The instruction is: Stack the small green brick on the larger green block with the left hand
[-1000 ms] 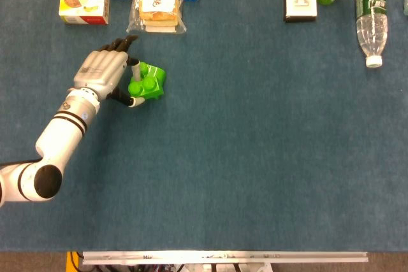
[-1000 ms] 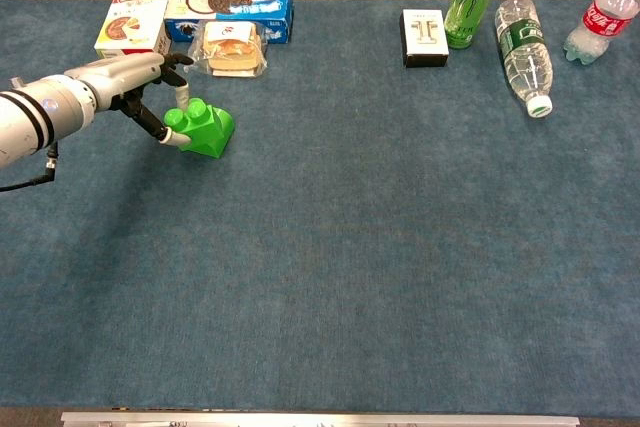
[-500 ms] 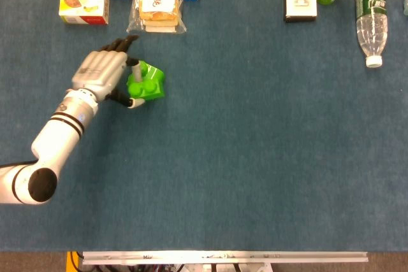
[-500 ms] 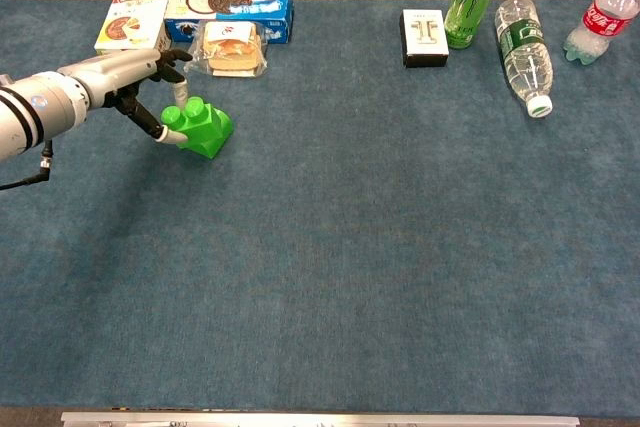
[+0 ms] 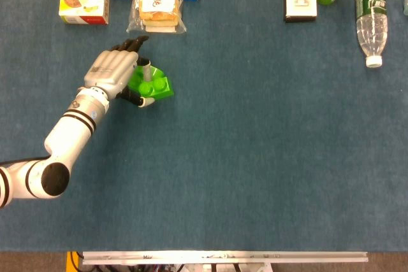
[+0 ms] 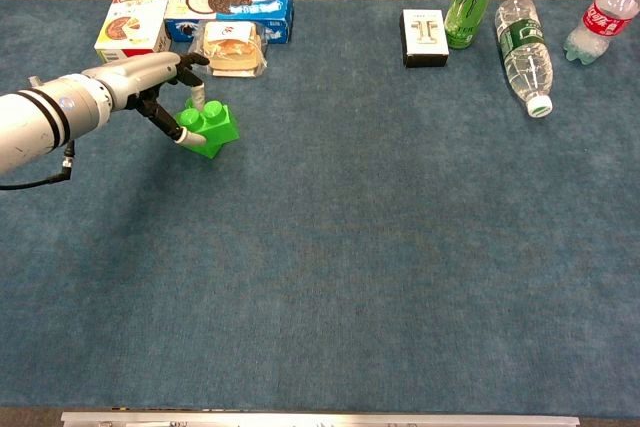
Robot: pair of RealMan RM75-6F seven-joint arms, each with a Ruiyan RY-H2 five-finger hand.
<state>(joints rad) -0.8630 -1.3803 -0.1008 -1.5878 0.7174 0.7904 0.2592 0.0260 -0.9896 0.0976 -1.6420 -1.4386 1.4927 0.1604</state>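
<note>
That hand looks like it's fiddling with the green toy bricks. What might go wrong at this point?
The left hand pinches the small green brick sitting on the larger green block, which looks tilted. If the studs aren't lined up, pressing could skid the block across the blue cloth or tip it. Pulling away might lift the brick off. The wrapped sandwich lies close behind, within bumping range.

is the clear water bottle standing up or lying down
Lying down. The clear water bottle rests on its side on the blue table, white cap pointing toward the robot.

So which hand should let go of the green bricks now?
The left hand. Its fingers are already on the small green brick, which sits on the larger green block. The right hand shows in neither view.
</note>
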